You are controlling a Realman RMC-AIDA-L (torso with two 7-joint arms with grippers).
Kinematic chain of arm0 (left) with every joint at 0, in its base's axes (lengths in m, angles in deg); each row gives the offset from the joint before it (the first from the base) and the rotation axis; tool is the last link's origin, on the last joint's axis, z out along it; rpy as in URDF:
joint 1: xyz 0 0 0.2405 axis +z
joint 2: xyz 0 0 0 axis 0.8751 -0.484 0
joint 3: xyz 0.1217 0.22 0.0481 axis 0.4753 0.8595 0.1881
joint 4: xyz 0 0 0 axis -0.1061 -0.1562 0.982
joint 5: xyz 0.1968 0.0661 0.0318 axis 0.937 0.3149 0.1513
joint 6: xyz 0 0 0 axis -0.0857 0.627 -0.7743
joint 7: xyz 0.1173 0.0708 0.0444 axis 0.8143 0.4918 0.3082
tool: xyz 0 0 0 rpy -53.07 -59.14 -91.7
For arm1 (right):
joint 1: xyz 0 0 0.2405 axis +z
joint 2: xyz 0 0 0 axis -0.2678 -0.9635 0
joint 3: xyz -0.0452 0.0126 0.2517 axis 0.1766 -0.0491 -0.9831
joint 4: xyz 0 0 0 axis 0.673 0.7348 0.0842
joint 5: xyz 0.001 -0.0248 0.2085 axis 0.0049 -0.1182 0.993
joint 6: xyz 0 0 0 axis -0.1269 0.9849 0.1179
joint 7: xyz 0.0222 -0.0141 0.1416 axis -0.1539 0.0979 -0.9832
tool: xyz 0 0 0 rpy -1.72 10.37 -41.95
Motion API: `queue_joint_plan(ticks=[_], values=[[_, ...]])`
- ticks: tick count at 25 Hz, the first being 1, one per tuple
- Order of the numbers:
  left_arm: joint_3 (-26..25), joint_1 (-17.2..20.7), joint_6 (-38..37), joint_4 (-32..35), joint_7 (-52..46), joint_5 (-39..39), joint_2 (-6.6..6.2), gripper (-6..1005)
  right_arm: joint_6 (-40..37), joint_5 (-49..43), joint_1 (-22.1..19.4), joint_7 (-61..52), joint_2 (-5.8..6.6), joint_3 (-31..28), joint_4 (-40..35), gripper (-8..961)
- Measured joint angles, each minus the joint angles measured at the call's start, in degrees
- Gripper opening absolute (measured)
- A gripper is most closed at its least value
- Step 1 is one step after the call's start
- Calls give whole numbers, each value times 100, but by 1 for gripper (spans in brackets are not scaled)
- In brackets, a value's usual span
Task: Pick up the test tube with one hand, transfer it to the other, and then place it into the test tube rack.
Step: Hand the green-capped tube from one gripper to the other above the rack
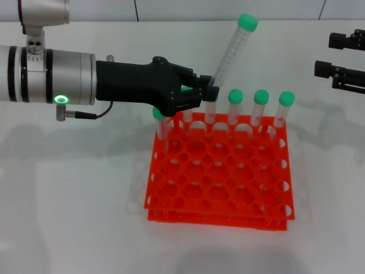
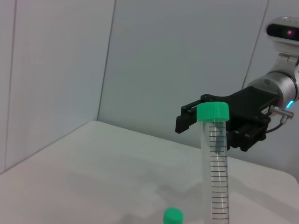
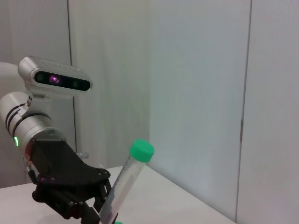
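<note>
- I have the left gripper just left of centre in the head view, reaching in from the left edge, its fingers clamped on the lower part of the test tube.
- The tube is lifted above the back row of the test tube rack, which fills the lower centre of the frame. Its green cap is at the top centre and its long axis leans from the gripper up and to the right, so the cap end points toward my other arm.
- The right gripper sits at the upper right edge of the head view, well apart from the tube. Its two black fingers stand spread with a clear gap between them.
- In the left wrist view that right gripper shows behind the tube's cap, farther off, jaws parted.
- My read: pickup is done and so is the handover. The free upper length of the tube, below the cap, is what the right gripper held before it let go.
- Other capped tubes stand in the rack's back row, just beside the held tube's lower end; I would keep the tube clear of them.
</note>
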Motion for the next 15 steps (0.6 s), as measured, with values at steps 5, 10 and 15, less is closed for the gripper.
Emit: queue_joint_plan(ticks=[5, 10, 15], values=[[26, -3, -10, 0, 1, 2, 0, 190, -70, 66, -33, -3, -1, -10, -8, 634], [26, -5, -4, 0, 21, 12, 0, 190, -266, 151, -48, 3, -1, -195, 12, 634], [28, -4, -2, 5, 33, 13, -7, 190, -330, 160, -64, 13, -1, -215, 38, 634]])
